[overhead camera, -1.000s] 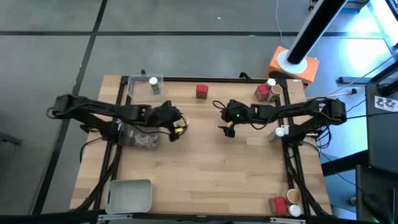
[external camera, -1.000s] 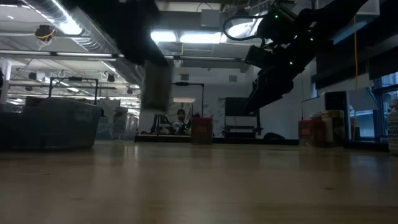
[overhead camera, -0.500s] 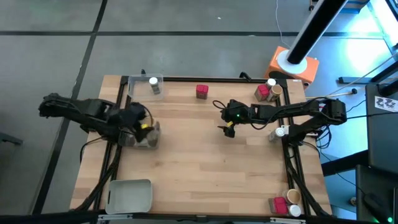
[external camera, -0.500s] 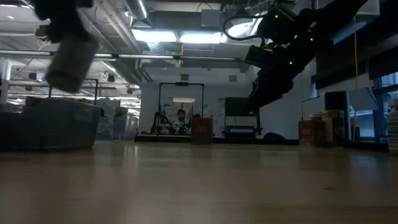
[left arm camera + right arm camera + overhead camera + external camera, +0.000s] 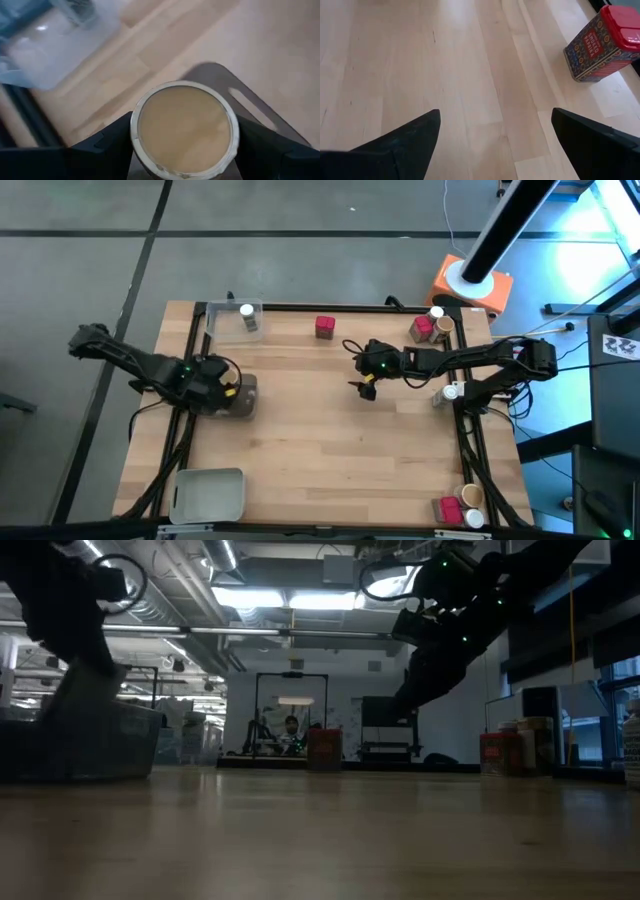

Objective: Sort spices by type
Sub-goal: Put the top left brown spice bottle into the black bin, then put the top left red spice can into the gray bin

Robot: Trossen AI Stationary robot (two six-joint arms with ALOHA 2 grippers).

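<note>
Jar [image 5: 184, 129] with a tan lid sits pinched between the dark fingers of the left gripper [image 5: 218, 388], which hangs over the clear tray [image 5: 243, 398] at the left side of the table [image 5: 330, 450]. The grip takes the jar just below the lid, so a tilt on the way down could let it slide or catch the tray wall; that is a judgement, not something seen. A second clear tray [image 5: 222, 320] lies farther back from the first and holds a white-lidded jar [image 5: 246, 310]. A grey tray [image 5: 208, 492] lies nearer the front edge. The right gripper [image 5: 364, 385] hovers well apart from the tray, over the bare middle of the table, its jaws spread wide and empty. A red box [image 5: 601, 44] stands beyond it near the back edge. More jars and boxes crowd the right corners [image 5: 432, 326], close to the rail, so reaching them leaves little room; the middle boards are free for moving.
</note>
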